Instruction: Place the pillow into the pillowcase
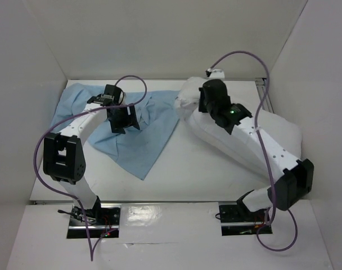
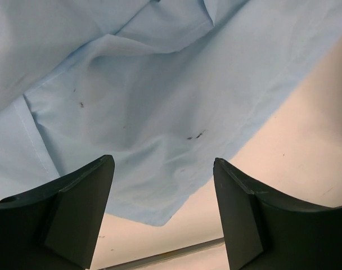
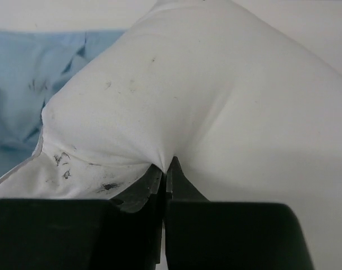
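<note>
The pillow (image 1: 238, 143) is a plump white cushion lying across the right half of the table, its far end near the pillowcase. My right gripper (image 1: 206, 106) is shut on a pinch of the pillow's cover (image 3: 216, 112) near that far end. The pillowcase (image 1: 148, 132) is a light blue cloth spread limp over the left back of the table, one corner pointing toward the front. My left gripper (image 1: 124, 121) hovers over the pillowcase (image 2: 137, 95) with its jaws wide open and empty.
White walls close the table at the back and both sides. Purple cables loop over both arms. The arm bases stand on a metal rail (image 1: 160, 203) along the front edge. Bare tabletop (image 1: 188, 174) lies between the pillowcase corner and the pillow.
</note>
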Available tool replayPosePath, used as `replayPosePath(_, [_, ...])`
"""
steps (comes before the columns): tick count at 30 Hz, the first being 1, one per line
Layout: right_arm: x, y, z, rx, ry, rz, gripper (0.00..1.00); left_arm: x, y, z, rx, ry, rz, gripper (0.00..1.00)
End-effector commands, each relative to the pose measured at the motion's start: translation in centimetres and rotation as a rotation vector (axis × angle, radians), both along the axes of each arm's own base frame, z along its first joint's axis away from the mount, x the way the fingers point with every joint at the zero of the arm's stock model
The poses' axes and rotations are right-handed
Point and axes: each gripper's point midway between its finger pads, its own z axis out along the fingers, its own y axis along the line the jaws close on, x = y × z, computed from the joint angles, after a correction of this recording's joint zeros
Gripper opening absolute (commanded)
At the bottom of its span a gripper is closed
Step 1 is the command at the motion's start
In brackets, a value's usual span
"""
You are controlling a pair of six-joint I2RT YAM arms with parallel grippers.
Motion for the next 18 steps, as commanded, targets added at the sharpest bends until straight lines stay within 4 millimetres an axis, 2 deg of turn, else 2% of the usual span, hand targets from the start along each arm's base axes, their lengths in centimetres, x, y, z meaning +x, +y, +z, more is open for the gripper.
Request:
replayPosePath(1, [-0.3, -2.2, 8.5, 0.13, -0.175, -0.055, 0.0, 0.9, 0.3, 2.4, 0.007, -0.073, -0.015, 0.84])
replayPosePath(2, [-0.5, -2.3, 9.8, 0.147, -0.207, -0.038, 0.0, 0.9, 0.3, 2.4, 0.007, -0.073, -0.015, 0.84])
replayPosePath(3, [-1.0, -1.5, 11.9, 0.199, -0.255, 0.013, 0.0, 0.9, 0.3, 2.4, 0.007, -0.073, -0.015, 0.84])
replayPosePath(5, [-1.4, 0.0, 13.3, 0.217, -0.293, 0.117, 0.0, 1.0, 0.4, 2.3, 0.024, -0.074, -0.005, 0.84])
replayPosePath(7, [-2.8, 2.7, 15.0, 0.27, -0.321, 0.266, 0.0, 0.9, 0.9, 2.1, 0.047, -0.062, 0.022, 0.84])
replayPosePath(9, [-3.3, 5.5, 13.5, 0.266, -0.277, 0.364, 0.0, 1.0, 1.2, 2.0, 0.065, -0.063, 0.045, 0.83])
replayPosePath(10, [-3.4, 7.2, 12.2, 0.265, -0.237, 0.412, 0.0, 0.8, 1.4, 1.9, 0.075, -0.054, 0.049, 0.83])
replayPosePath(12, [-4.5, 10.0, 8.7, 0.258, -0.144, 0.475, 0.0, 0.1, 2.0, 1.0, 0.087, -0.017, 0.07, 0.83])
replayPosePath(13, [-4.7, 11.1, 5.1, 0.239, -0.06, 0.492, 0.0, -0.5, 2.1, 0.9, 0.086, -0.003, 0.077, 0.84])
replayPosePath(15, [-5.7, 12.7, 1.9, 0.237, 0.025, 0.508, 0.0, -0.9, 2.8, 0.6, 0.086, 0.013, 0.125, 0.84])
replayPosePath(16, [-7.0, 13.5, -0.8, 0.22, 0.081, 0.52, 0.0, -1.5, 3.5, 0.0, 0.087, 0.035, 0.151, 0.84])
replayPosePath(18, [-8.2, 14.3, -3.3, 0.22, 0.151, 0.534, 0.0, -1.5, 3.8, 1.0, 0.06, 0.004, 0.163, 0.84])
